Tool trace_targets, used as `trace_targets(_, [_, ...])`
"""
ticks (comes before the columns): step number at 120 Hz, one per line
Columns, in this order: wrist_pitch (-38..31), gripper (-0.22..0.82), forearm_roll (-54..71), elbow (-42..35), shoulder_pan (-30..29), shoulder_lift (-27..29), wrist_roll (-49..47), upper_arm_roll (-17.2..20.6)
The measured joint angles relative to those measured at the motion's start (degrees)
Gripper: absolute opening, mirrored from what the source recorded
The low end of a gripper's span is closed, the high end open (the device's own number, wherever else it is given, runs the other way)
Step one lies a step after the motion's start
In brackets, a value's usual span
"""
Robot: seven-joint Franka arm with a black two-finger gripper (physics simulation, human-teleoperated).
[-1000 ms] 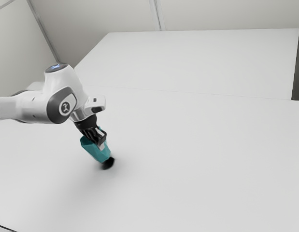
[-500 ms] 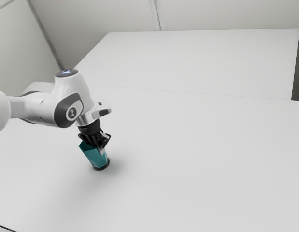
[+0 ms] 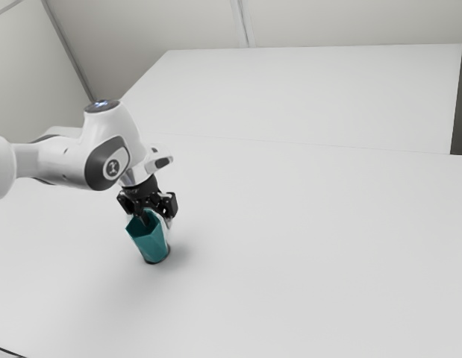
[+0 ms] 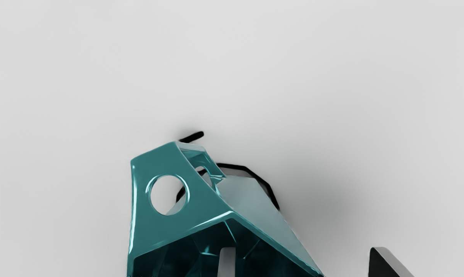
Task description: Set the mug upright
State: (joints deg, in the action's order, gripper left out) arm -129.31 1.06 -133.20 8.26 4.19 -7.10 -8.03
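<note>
The teal mug point(image 3: 149, 245) has its mouth facing up and its black-edged base down at the table. It looks slanted toward the exterior view's left; whether it truly leans I cannot tell. Just over its rim is my gripper point(image 3: 157, 221), open, one finger reaching into the mouth and the other outside the wall. From the wrist, the mug point(image 4: 155, 231) shows its handle with a round hole, and my gripper point(image 4: 302, 253) has its fingers wide apart, the mug's wall between them with a gap to the outer finger.
The broad white table point(image 3: 313, 246) surrounds the mug on all sides. A raised-looking white panel point(image 3: 305, 97) lies farther back, and a dark thin line crosses the lower left corner of the exterior view.
The mug, tilted in my grip a second ago, swung to mouth-up and came down to the table. My gripper then opened, letting go, and the hand rose slightly.
</note>
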Motion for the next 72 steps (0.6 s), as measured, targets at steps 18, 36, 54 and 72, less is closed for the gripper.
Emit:
trace_targets(18, [4.29, 0.43, -0.04, 5.0, 0.18, 1.3, -1.13, 0.59])
trace_targets(36, [10.89, 0.51, -0.58, 14.03, -0.53, 2.1, -1.97, 0.22])
trace_targets(54, [16.89, 0.55, -0.75, 24.55, -4.12, -0.07, -1.75, 0.57])
trace_targets(72, [22.17, 0.57, -0.73, 34.75, -8.22, -5.55, 0.06, 3.41])
